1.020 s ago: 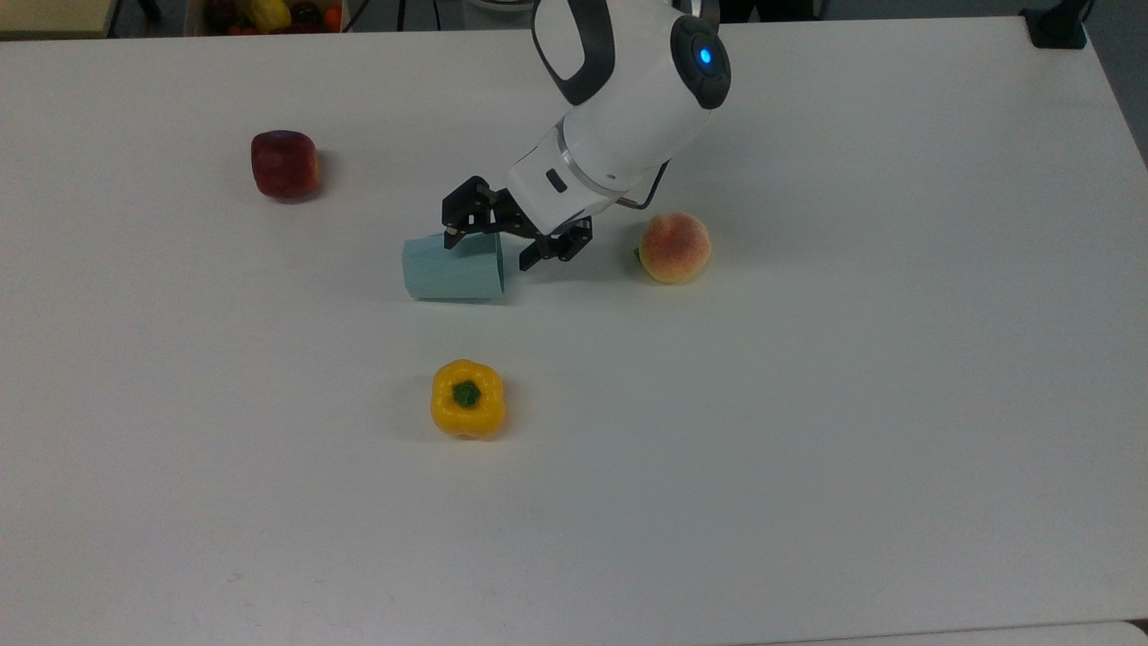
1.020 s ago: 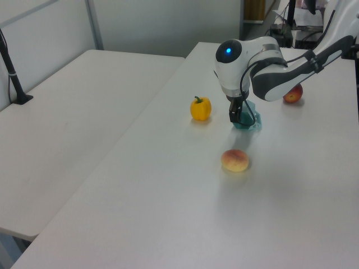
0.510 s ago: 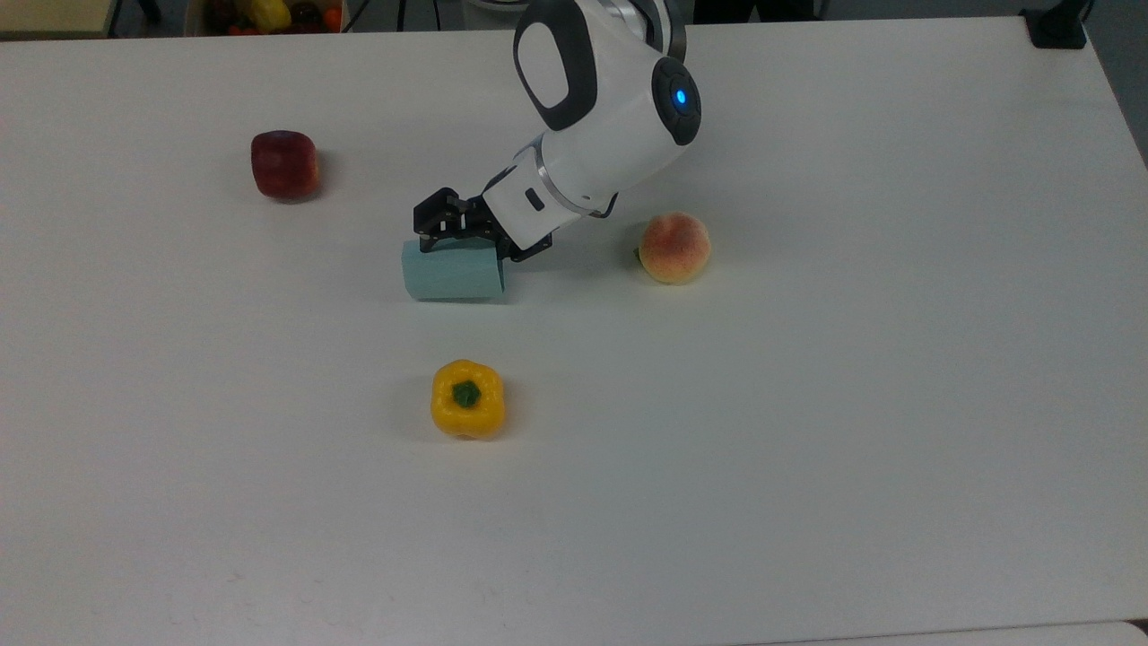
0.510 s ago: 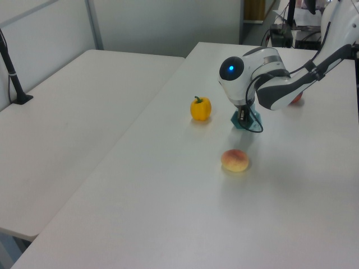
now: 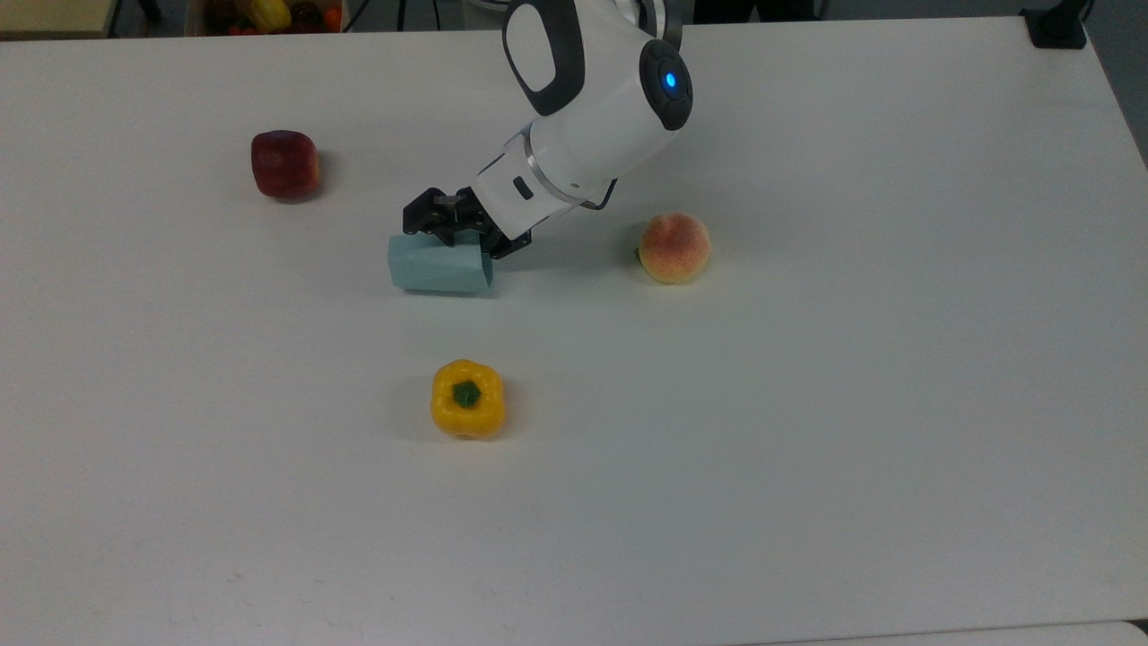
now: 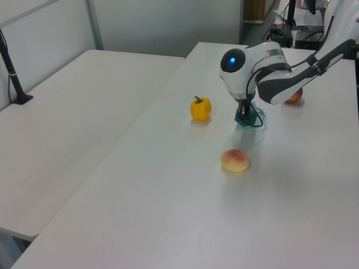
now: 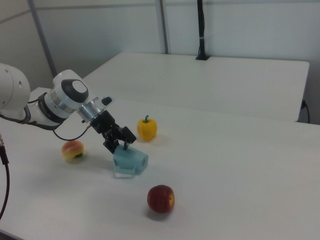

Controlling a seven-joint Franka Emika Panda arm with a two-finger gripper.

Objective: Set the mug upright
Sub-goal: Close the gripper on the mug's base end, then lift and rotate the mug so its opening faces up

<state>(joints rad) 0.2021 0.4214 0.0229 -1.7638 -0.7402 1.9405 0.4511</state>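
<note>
The pincer [image 5: 446,230] presses against the upper edge of the mug [image 5: 439,267]; it is pinching, not spread. The mug lies on its side on the counter [image 5: 807,404], between apple [image 5: 284,163], peach [image 5: 674,248] and yellow pepper [image 5: 467,398], all well apart.

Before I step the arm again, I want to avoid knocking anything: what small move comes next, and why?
Probably lift the mug a little, as the end effector is already closed on its edge. The mug lies on its side on the table, and the end effector sits right at its upper edge. The peach, yellow pepper and apple lie apart from it.
</note>
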